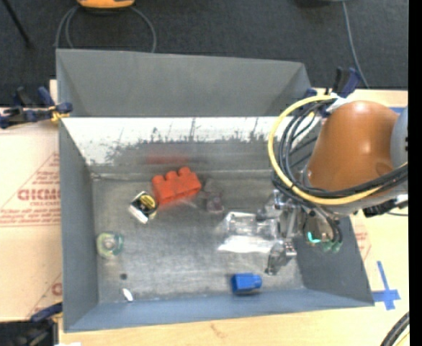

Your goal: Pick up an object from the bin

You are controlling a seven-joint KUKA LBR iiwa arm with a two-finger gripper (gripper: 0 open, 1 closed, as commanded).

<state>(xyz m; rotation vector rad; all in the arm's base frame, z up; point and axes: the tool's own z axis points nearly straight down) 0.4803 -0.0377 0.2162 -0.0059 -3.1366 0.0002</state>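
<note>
Jaws: can't tell how far apart they stand, or whether anything's in them. The arm's own hardware clutters that spot.

Gripper (277,245) sits low at the right end of the bin (78,215), just beside a crumpled clear plastic piece (243,231) lying on the floor right of centre. It may touch that piece's right edge, but I can't confirm. That's the nearest obj, so prob the target.

Others: a small blue block (245,283) lies near the front wall, close to the gripper. A red toy brick (176,186) is well apart toward the back left, w/ a small yellow-and-white item (144,206) just beside it.

To do this step well, IMO:
- Centre over the plastic's bulkiest part, not a thin edge, since clear film prob flexes and slips.
- Go straight down, close gently but fully, then lift vertically so nothing snags the sloping right wall.
- Avoid the blue block so there's no double grab.
- Check sth is actually held before pulling out.
</note>
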